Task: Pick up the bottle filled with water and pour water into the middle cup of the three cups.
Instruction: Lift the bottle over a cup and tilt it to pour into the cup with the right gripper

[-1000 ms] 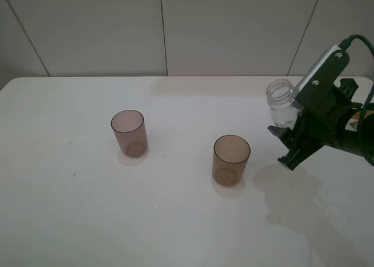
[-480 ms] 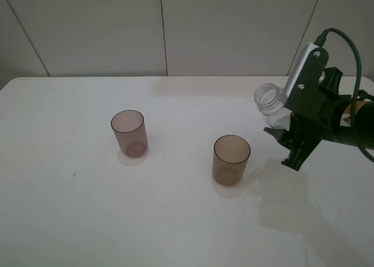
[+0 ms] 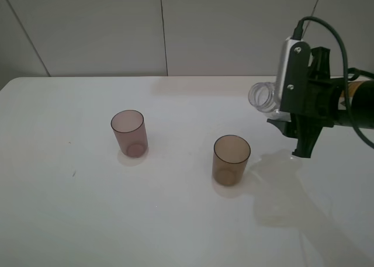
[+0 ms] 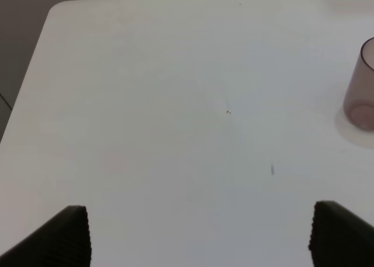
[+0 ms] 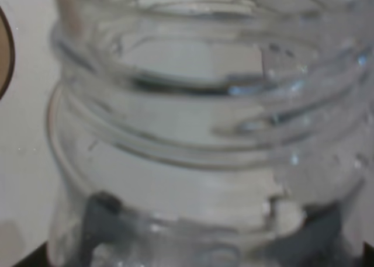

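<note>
Clear bottle [image 3: 264, 96] hangs above the right part of the table [image 3: 175, 232], pinched around its body by the right claw [image 3: 290, 116]. The claw's dark frame hides most of the body, so only the threaded neck and shoulder show. It is tipped well over with its open mouth facing left, toward the middle cup [image 3: 231, 160]. This looks like the lean that comes just ahead of pouring. The mouth is up and to the right of the amber rim, not over it, and no stream of water can be made out. The claw grips low on the body, probably to leave the neck free so water clears the fingers. In the right wrist view the neck fills nearly everything, with only a sliver of the amber rim at one edge.

That cup stands upright and alone near the table's centre, and the pinkish cup [image 3: 128, 132] stands upright well to its left. A third, dark grey cup is not visible. The left claw [image 4: 204, 243] is spread wide with nothing between its tips, over bare table near the pinkish cup, likely parked out of the way.
</note>
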